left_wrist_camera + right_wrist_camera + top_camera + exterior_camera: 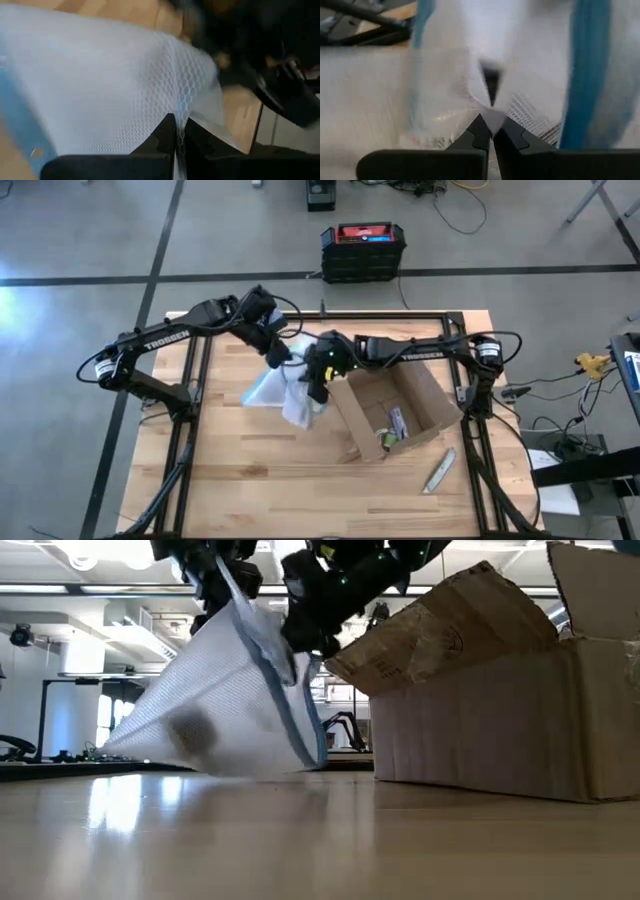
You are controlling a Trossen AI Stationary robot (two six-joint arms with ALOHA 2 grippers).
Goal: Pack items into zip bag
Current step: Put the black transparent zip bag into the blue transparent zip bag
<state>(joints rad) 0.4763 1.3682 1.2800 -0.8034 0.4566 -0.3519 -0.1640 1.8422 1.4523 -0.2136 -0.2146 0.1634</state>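
Clear, honeycomb-textured plastic zip bag with blue strip held up between both grippers, above the wooden table.

Left gripper: reaching in from the left with elbow bent, fingers pressed together on a pinch of the bag's film near its upper edge. Right gripper: stretched across from the right over the open brown cardboard box, wrist angled downward, fingers clamped on the bag's film close to the blue strip. Bag hanging slanted, lower edge touching the table just beside the box. Dark blurred shape visible through the film in the low view; contents not identifiable. Slim grey stick-like tool lying on the table near the box.
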